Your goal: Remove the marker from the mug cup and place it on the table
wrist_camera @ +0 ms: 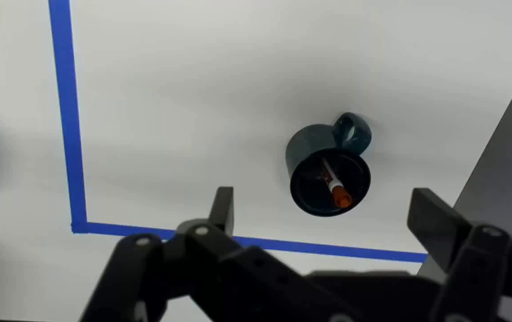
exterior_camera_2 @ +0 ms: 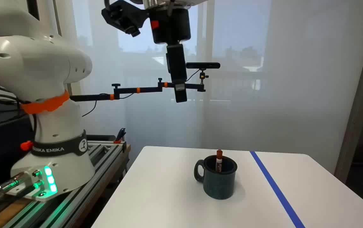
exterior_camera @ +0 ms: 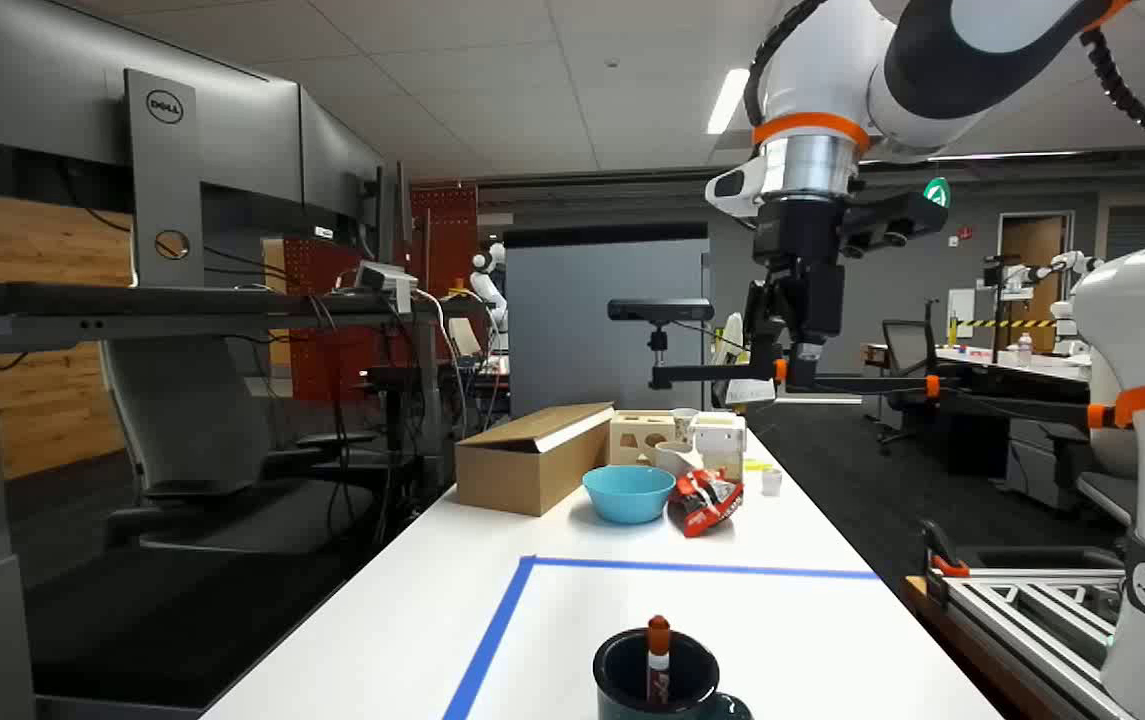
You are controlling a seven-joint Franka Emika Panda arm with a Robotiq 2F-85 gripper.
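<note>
The black mug cup (exterior_camera: pixel 622 708) stands upright on the white table (exterior_camera: pixel 412 630), and it also shows in an exterior view (exterior_camera_2: pixel 218 185) and the wrist view (wrist_camera: pixel 308 142). The marker (exterior_camera: pixel 658 672) leans inside it, red-orange end up above the rim; it also shows in an exterior view (exterior_camera_2: pixel 219 163) and the wrist view (wrist_camera: pixel 332 182). Its lower end is inside the mug. My gripper (wrist_camera: pixel 324 208) is open and empty, with the fingers wide apart. In both exterior views the gripper (exterior_camera: pixel 782 372) (exterior_camera_2: pixel 180 96) hangs high above the table, well apart from the mug.
Blue tape lines (exterior_camera: pixel 702 568) mark the table round the mug. Beyond them stand a blue bowl (exterior_camera: pixel 629 496), a red packet (exterior_camera: pixel 707 505), a cardboard box (exterior_camera: pixel 502 478), a white cup (exterior_camera: pixel 674 459) and a wooden box (exterior_camera: pixel 640 438). A camera on a bar (exterior_camera_2: pixel 202 65) stands behind the gripper.
</note>
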